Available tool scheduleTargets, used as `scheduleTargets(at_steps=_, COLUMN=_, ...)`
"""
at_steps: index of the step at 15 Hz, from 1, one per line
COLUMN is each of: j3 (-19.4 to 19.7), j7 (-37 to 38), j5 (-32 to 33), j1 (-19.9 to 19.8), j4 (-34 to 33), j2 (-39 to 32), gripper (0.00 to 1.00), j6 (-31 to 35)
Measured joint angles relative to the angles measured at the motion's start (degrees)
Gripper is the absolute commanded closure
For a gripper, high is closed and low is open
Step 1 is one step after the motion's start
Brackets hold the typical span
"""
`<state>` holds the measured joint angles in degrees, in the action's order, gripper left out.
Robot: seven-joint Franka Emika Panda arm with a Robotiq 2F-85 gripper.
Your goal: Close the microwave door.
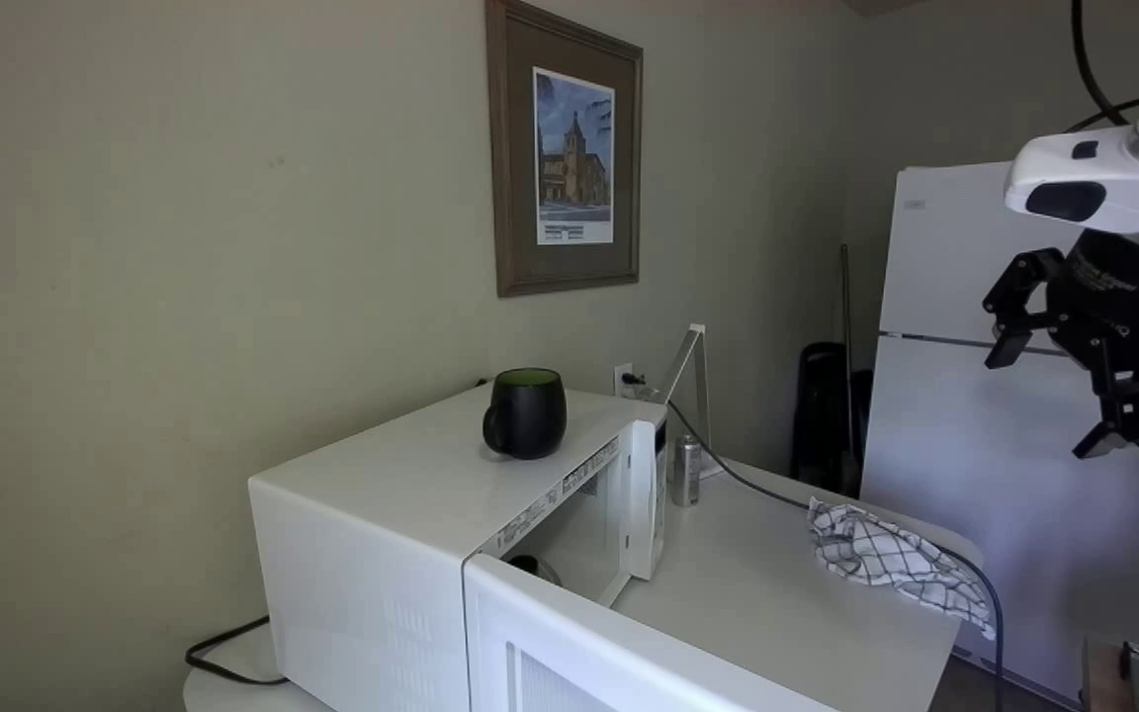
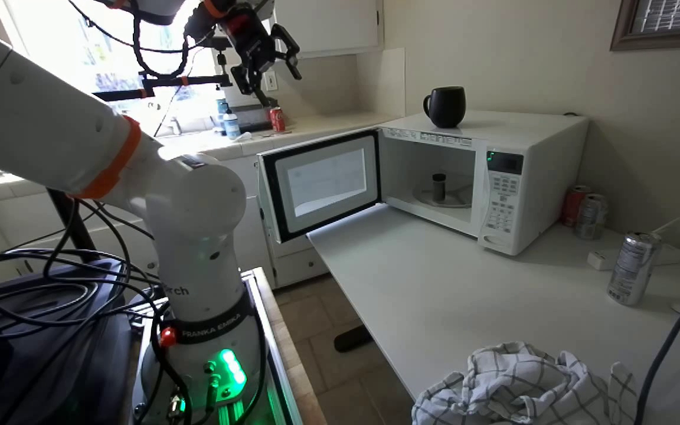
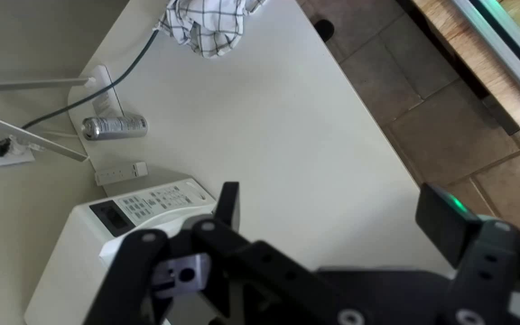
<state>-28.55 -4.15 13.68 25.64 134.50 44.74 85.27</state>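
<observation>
The white microwave [image 1: 362, 583] stands on the white table against the wall; it also shows in an exterior view [image 2: 558, 177] and in the wrist view [image 3: 75, 271]. Its door [image 1: 609, 633] is swung wide open, hinged at the side away from the keypad; the door's inner face with its pale window shows in an exterior view [image 2: 325, 183]. My gripper [image 1: 1046, 400] is open and empty, raised high and apart from the door; it also shows in an exterior view [image 2: 281, 88]. In the wrist view its fingers [image 3: 332, 203] are wide apart above the table. The door cannot be made out there.
A black mug [image 2: 446, 106] stands on the microwave. A dark-topped cylinder [image 2: 438, 188] stands inside on the turntable. A checked cloth [image 2: 523, 383], a silver can [image 2: 632, 268] and a cable [image 3: 129, 67] are on the table. A refrigerator [image 1: 965, 465] stands behind.
</observation>
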Motion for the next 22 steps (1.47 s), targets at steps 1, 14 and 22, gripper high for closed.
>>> scheduleTargets(at_steps=1, j3=0.27, j7=-1.64, j5=-0.13, j1=0.91, j4=0.00, j2=-0.57, gripper=0.00, j6=0.93)
scheduleTargets(at_steps=14, j3=7.19, j7=-25.68, j5=-1.86, j1=9.55, j4=-1.86, j2=-15.14, gripper=0.51, j6=22.55)
scheduleTargets(at_steps=22, j3=9.42, j7=-41.91, j5=-10.87, j1=15.00, j4=-3.14, j2=-23.70, gripper=1.00, j6=38.37)
